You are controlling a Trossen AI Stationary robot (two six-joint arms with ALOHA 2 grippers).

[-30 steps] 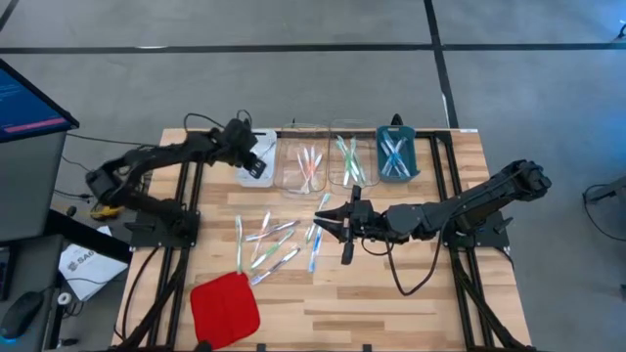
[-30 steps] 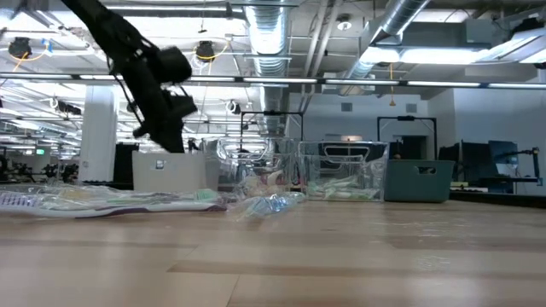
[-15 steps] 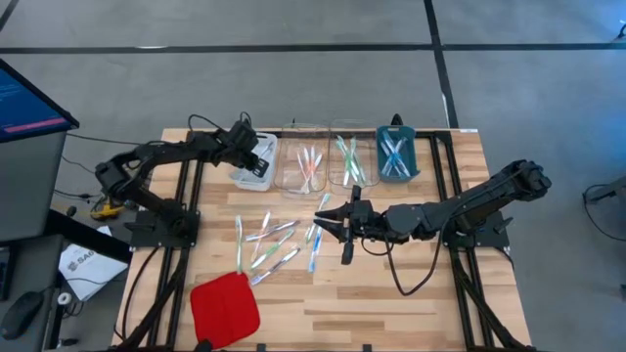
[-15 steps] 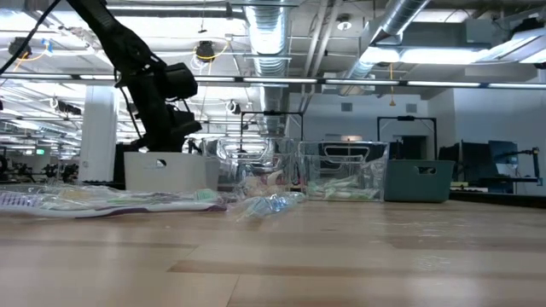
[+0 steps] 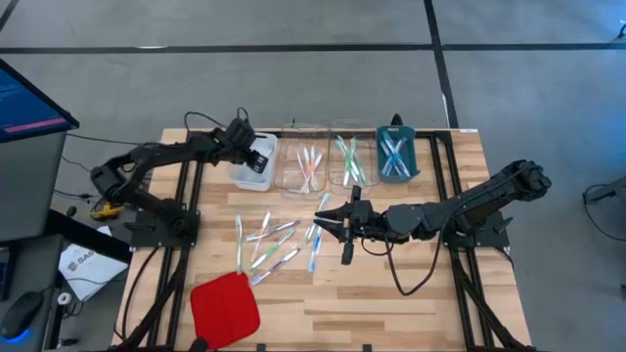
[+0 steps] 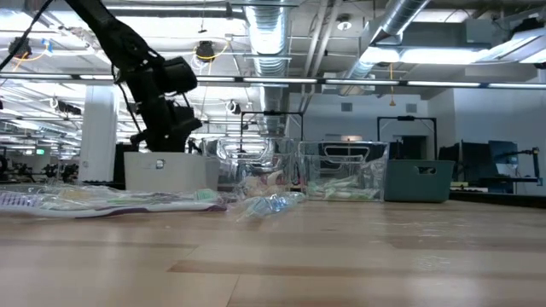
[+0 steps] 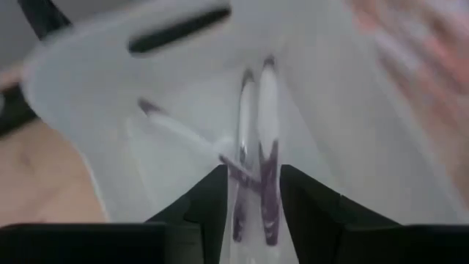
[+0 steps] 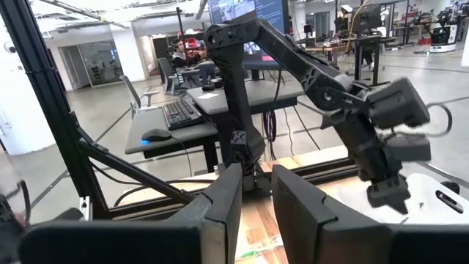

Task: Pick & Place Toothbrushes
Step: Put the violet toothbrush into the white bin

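On the wooden worktop [image 5: 391, 293], loose toothbrushes [image 5: 269, 242] lie near the centre. The left hand [image 5: 252, 159] hovers over the white tray [image 5: 256, 168], fingers parted around nothing. The right hand [image 5: 321, 222], beside the pile, is narrowly open, empty.

Pale toothbrushes [image 5: 272, 242] scattered, others binned.
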